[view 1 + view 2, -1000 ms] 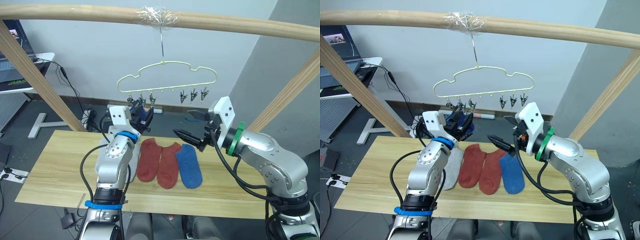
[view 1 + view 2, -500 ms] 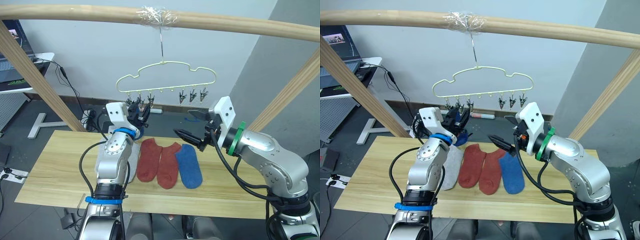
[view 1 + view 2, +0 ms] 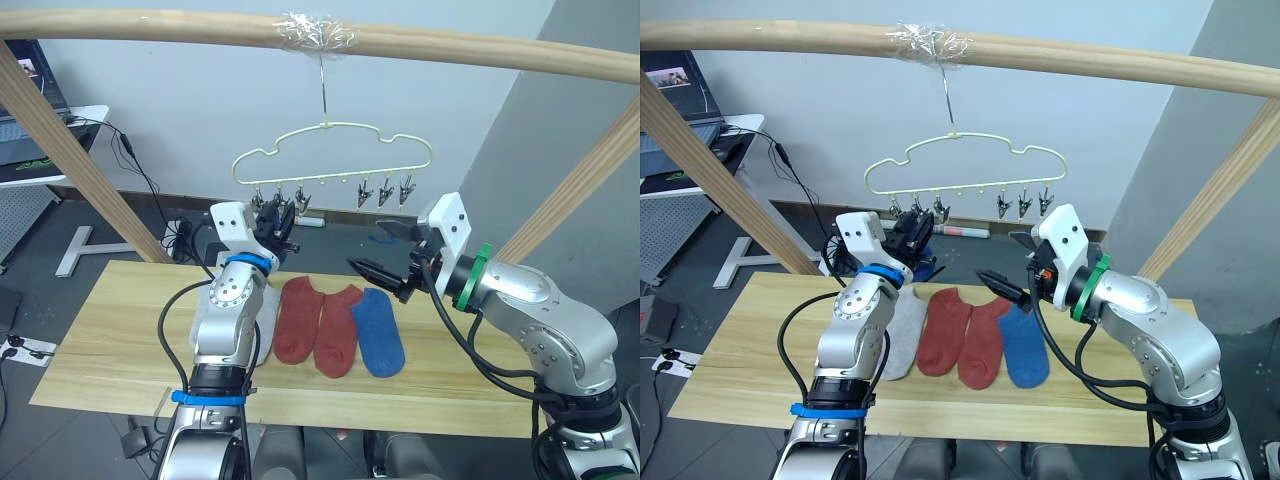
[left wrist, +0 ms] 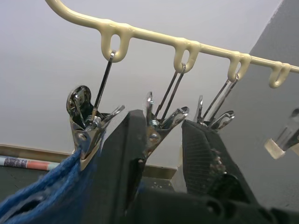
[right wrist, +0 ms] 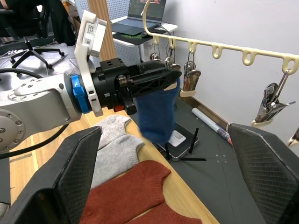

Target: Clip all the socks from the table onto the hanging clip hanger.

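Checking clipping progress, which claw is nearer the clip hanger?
Left. The left claw is up at the clip hanger, by its left clips; the right claw is higher, over the table.

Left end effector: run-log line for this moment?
left end effector at clip hanger | blue sock in end clip | right end effector open, idle

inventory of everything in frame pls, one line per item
blue sock: 1, blue, hanging from the leftmost clip of the clip hanger
blue sock on table: 1, blue, flat, rightmost of the row
rust red socks: 2, side by side, mid table
grey socks: 2 seen, light grey, partly behind the left arm
clip hanger: 1, pale yellow wire, silver clips, hooked on the wooden pole
table: 1, light wood
left gripper: black fingers, raised to the left clips
right gripper: black fingers apart, above the table, holding nothing
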